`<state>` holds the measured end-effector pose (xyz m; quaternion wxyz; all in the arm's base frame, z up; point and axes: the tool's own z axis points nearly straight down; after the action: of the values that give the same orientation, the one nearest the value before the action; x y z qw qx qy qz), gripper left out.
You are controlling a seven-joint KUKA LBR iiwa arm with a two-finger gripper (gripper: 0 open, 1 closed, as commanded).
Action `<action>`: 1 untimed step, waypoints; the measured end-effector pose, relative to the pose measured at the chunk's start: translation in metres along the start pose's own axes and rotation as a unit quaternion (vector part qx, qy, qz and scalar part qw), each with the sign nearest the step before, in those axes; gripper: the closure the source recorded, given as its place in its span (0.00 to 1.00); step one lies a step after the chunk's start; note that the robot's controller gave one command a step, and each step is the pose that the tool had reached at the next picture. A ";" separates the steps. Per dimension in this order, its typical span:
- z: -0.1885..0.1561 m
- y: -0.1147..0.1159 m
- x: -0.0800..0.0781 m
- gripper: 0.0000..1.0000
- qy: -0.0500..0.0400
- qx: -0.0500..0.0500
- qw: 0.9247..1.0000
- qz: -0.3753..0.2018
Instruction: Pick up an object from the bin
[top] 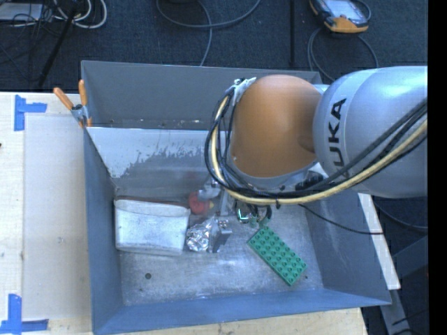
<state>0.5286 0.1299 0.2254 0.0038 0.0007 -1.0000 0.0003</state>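
Note:
My gripper (222, 225) reaches down from under the arm's wrist into the middle of the bin. Just below and left of it lies a crumpled silver foil-like lump (199, 239), touching or nearly touching it. A small red object (200, 203) sits close to the gripper's left side, partly hidden by it. To the right, a green studded building plate (276, 255) lies flat and slanted on the bin floor, apart from the gripper.
A white folded pad (150, 225) lies at the bin's left, its right end next to the silver lump. The arm and its cables cover the bin's back right part. Bare floor runs along the front.

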 end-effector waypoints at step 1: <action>0.148 -0.019 -0.011 0.00 -0.004 -0.001 0.998 0.066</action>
<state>0.5389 0.1106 0.0772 -0.0007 -0.0651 -0.9979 -0.0006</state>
